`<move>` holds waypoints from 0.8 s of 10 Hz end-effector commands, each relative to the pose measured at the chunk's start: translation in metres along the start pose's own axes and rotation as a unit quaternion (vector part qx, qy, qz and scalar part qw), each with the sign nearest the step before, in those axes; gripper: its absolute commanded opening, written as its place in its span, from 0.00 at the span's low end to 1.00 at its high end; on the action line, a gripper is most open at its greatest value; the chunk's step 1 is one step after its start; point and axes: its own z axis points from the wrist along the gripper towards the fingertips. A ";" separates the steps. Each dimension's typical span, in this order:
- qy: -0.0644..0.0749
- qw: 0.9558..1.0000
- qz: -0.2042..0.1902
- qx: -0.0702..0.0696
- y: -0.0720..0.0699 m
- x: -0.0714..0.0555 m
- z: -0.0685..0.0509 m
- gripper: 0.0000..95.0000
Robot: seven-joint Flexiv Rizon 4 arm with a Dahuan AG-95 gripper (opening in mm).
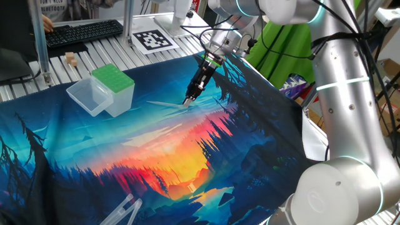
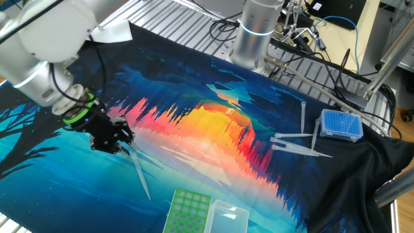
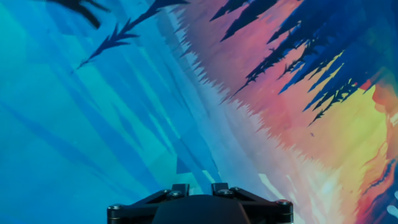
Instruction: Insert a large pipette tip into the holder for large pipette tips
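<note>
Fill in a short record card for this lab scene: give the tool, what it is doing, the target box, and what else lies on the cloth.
tool: gripper, low over the printed cloth
grip: jaws closed on the wide end of the large pipette tip, which slants down from them
target: green-topped holder, clear lid open, standing apart from the gripper
holder contents: no tips seen in the holes
others: blue tip box, loose tips beside it

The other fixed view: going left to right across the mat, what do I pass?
Tool → large tip slanting from it → green holder → its clear lid → loose tips → blue tip box.
</note>
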 end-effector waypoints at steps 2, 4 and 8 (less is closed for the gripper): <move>0.006 1.000 0.006 -0.010 -0.006 -0.001 0.005 0.20; 0.007 1.000 0.002 -0.012 -0.008 0.000 0.008 0.20; 0.014 1.000 0.007 -0.009 -0.009 0.000 0.012 0.20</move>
